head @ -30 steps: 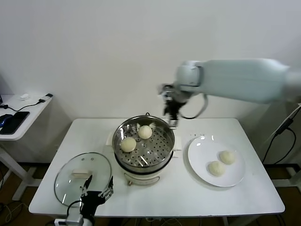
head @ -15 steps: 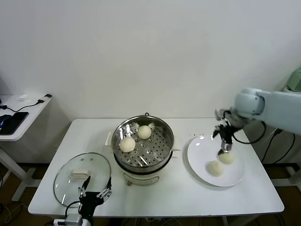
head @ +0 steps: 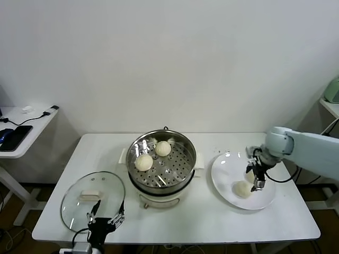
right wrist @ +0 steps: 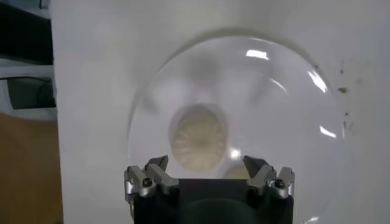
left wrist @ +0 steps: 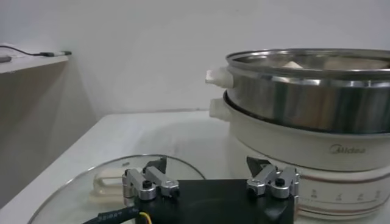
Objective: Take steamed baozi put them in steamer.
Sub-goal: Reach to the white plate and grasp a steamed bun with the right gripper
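Two baozi (head: 153, 155) are seen in the steamer (head: 161, 164). The right gripper (head: 255, 177), jaws apart, is held over the plate (head: 225, 177). The left gripper (head: 105, 216), jaws apart, is parked beside the glass lid (head: 91, 197).

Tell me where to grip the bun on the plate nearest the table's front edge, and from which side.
Grip the near bun across its round middle, coming straight down from above. It sits dome-up on the flat plate, sides exposed. The right gripper already hangs above the plate, jaws open.

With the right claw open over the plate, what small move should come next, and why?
Probably lower the open right claw straight down around the bun beneath it, then close. Two buns lie on the plate, two are already in the steamer, and nothing is held.
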